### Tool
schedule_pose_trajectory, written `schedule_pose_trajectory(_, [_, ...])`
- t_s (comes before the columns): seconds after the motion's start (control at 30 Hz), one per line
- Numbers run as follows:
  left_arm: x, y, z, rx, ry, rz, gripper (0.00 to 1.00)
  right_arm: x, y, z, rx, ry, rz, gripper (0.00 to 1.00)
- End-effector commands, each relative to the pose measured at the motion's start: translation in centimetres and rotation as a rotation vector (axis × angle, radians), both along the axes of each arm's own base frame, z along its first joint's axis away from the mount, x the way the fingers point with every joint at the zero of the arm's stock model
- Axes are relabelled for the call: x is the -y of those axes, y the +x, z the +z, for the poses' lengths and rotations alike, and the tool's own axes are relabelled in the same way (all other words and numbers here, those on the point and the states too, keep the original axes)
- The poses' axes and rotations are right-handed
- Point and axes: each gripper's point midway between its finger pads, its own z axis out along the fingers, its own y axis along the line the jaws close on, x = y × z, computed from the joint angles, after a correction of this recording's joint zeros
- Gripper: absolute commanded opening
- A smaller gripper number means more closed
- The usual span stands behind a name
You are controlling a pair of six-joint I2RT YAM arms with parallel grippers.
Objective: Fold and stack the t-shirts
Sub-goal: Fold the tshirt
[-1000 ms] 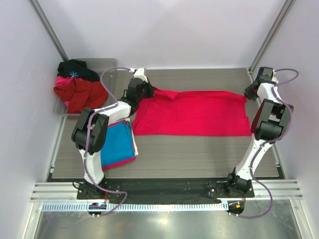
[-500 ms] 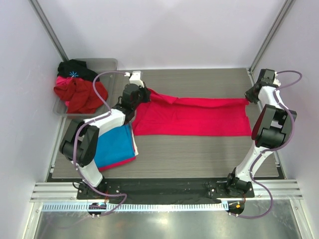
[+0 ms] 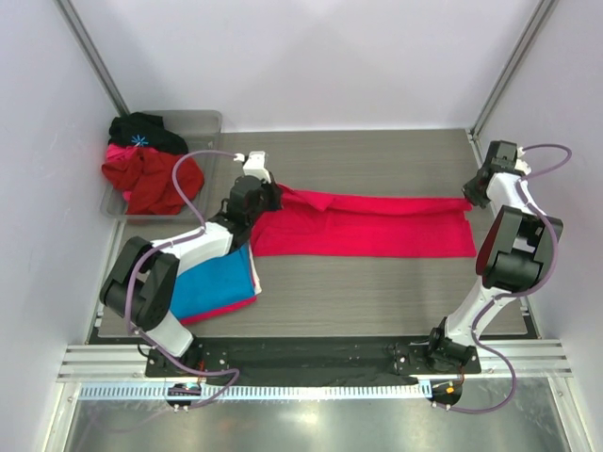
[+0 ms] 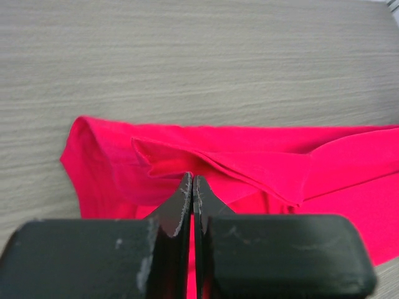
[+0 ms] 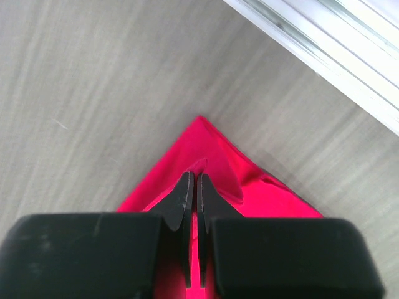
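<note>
A bright crimson-pink t-shirt (image 3: 377, 231) lies as a wide band across the table's middle, its far edge doubled over toward the near side. My left gripper (image 3: 276, 193) is shut on the fold at its left end, with cloth pinched between the tips (image 4: 192, 177) over the shirt (image 4: 262, 165). My right gripper (image 3: 468, 200) is shut on the right corner, where the shirt (image 5: 215, 146) peaks at the tips (image 5: 194, 176). A folded blue t-shirt (image 3: 217, 273) lies at the left on a pink-red one, of which only the edge (image 3: 229, 306) shows.
A clear bin (image 3: 203, 118) at the back left holds a heap of red, pink and black clothes (image 3: 146, 169). Grey walls with metal posts close in the table on both sides. An aluminium rail (image 3: 311, 363) runs along the near edge.
Both grippers have moved toward the near side, drawing the shirt's far edge over itself. The crimson-pink band is narrower front to back than a second ago.
</note>
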Motion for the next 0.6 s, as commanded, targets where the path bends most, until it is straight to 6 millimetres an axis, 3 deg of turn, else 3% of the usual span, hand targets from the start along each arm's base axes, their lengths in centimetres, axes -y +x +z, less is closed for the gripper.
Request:
schedule_pose_trajectory(0.0, [-0.6, -0.2, 2.0, 0.066, -0.031, 0.041, 0.0, 0.7, -0.5, 2.4, 0.063, -0.05, -0.049, 0.01])
schedule_pose_trajectory(0.2, [-1.2, -1.6, -1.0, -0.006, -0.049, 0.063, 0.0, 1.1, -2.8, 0.1, 0.025, -0.044, -0.104, 0.06])
schedule_pose_trajectory(0.3, [-1.2, -2.6, -2.3, -0.047, -0.076, 0.06, 0.0, 1.4, -4.3, -0.6, 0.018, -0.058, -0.162, 0.19])
schedule_pose_trajectory(0.33, [-1.0, -3.0, -2.6, -0.062, -0.082, 0.048, 0.03, 2.0, -4.7, 0.2, 0.038, -0.093, -0.194, 0.3])
schedule_pose_trajectory(0.37, [-0.8, -3.5, -2.6, -0.069, -0.092, 0.023, 0.14, 2.1, -5.0, 0.3, 0.05, -0.098, -0.213, 0.49])
schedule_pose_trajectory(0.4, [-0.8, -3.9, -3.0, -0.078, -0.093, 0.018, 0.2, 2.0, -5.8, -0.2, 0.04, -0.105, -0.223, 0.53])
schedule_pose_trajectory(0.53, [-1.3, -4.9, -1.6, -0.034, -0.117, 0.027, 0.4, 1.6, -6.4, 3.0, 0.126, -0.181, -0.209, 0.56])
schedule_pose_trajectory(0.57, [-1.4, -4.9, -1.2, -0.025, -0.122, 0.034, 0.42, 1.1, -6.3, 4.7, 0.168, -0.203, -0.19, 0.56])
